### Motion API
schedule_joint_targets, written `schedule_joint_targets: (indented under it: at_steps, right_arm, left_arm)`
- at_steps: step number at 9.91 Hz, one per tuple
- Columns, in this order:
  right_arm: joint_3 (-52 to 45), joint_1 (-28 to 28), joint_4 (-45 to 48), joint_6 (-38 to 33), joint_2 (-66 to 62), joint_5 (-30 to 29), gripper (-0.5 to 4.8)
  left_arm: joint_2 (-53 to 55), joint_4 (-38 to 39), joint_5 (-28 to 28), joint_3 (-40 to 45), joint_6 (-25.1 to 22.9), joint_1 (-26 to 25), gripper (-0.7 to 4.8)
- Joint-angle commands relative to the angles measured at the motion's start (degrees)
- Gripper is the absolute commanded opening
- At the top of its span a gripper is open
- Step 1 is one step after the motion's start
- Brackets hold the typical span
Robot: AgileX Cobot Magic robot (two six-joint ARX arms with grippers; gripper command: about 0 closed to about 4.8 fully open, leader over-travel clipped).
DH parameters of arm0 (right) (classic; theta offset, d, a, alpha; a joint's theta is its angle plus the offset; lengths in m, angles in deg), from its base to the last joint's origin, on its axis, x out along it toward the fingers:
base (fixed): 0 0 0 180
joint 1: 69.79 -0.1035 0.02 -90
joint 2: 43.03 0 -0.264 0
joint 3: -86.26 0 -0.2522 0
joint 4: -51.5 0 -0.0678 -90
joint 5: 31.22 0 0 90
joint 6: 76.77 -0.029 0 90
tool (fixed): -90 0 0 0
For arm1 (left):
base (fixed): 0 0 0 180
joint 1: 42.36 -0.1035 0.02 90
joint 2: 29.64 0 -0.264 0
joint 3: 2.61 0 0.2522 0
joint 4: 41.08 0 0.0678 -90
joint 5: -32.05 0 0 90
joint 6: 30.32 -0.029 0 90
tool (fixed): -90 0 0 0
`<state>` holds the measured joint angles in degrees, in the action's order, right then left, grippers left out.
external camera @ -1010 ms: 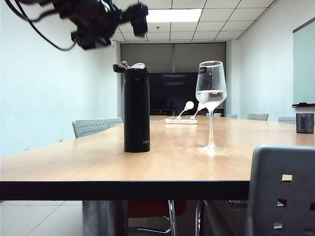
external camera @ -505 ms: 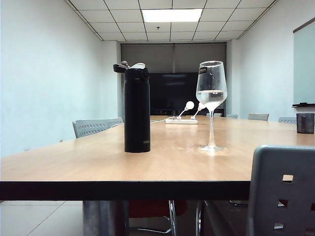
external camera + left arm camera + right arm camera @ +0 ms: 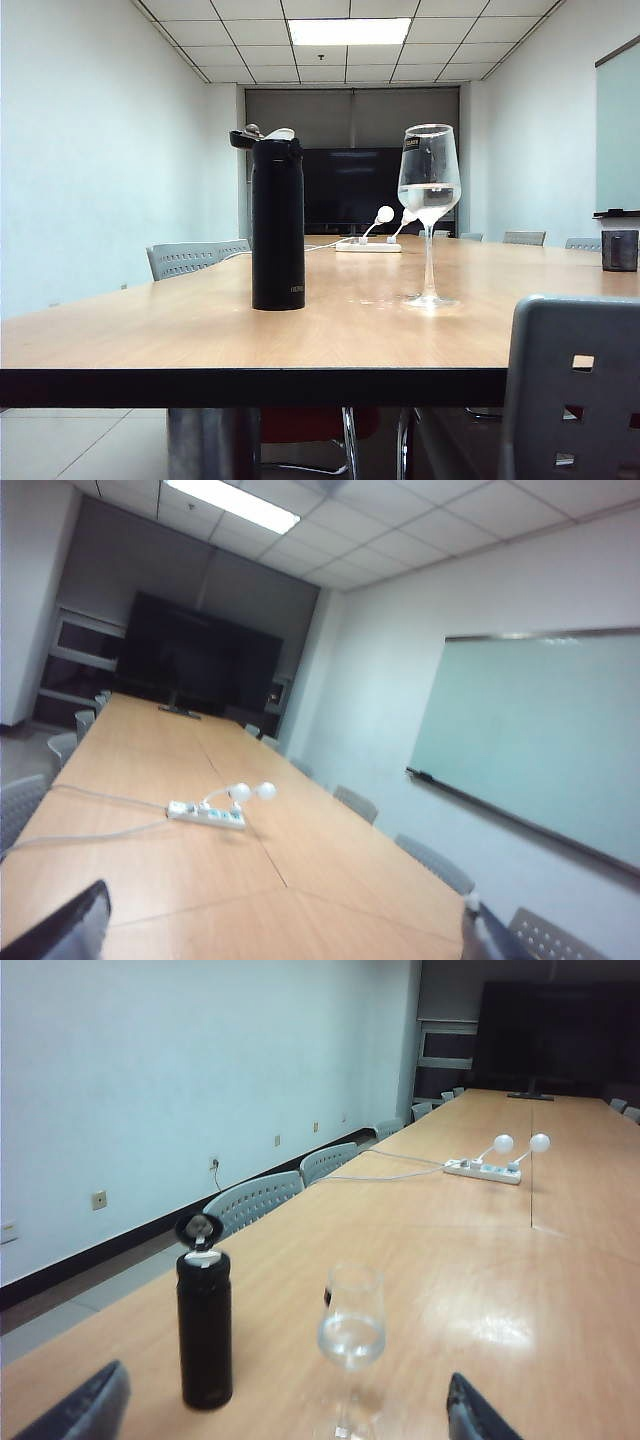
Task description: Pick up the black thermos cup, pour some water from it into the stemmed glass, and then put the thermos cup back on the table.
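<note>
Power strip [image 3: 368, 246] far behind black thermos cup [image 3: 277, 222] and stemmed glass [image 3: 429, 212] on table [image 3: 150, 335]; left gripper [image 3: 280, 935] and right gripper [image 3: 285, 1410] raised, both spread empty.

one black thermos cup [image 3: 277, 225], one stemmed glass [image 3: 429, 210], one power strip [image 3: 368, 246], one table [image 3: 150, 335]

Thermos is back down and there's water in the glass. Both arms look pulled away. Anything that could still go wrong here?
1. The thermos stands with its flip lid open; a knock could spill what's left.
2. The glass is tall on a thin stem, holds water and stands near the thermos, so it may tip easily.
3. The right hand is open and faces both; the left hand, also open, looks past them down the table.
</note>
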<state>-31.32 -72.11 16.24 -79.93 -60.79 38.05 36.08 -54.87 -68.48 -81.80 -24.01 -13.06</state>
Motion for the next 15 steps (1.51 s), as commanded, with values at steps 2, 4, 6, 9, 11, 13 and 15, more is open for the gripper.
schedule_joint_targets:
  at_steps: [2,4,6,9,11,13,15]
  right_arm:
    - [0.13,0.07,-8.59,0.13,7.91,0.22,4.08]
    - [-0.52,0.07,-21.81,-0.22,17.46,1.70,-0.07]
    - [-6.27,0.07,-20.57,-0.24,17.46,1.40,-0.07]
    - [-13.38,0.04,-8.92,-4.17,17.46,1.29,-0.07]
    - [-15.58,0.04,-7.43,-4.37,17.46,1.31,-0.07]
    - [-22.27,0.04,1.66,-4.39,17.49,1.55,-0.07]
    - [-29.27,0.04,6.93,-4.90,17.51,1.53,-0.07]
  left_arm:
    - [-0.02,2.32,0.28,-0.02,0.13,0.11,4.79]
    - [-0.02,4.79,0.94,-0.02,0.15,0.11,4.79]
    - [-0.26,6.78,1.88,-0.04,0.74,0.11,4.79]
    - [-7.06,17.22,1.55,-0.04,-2.64,0.02,4.79]
    - [-14.78,28.79,1.90,-0.04,-5.90,0.02,4.79]
    - [-29.40,55.87,5.40,-0.02,-6.71,0.02,-0.06]
    - [-39.98,74.79,8.07,4.42,-5.49,0.02,-0.06]
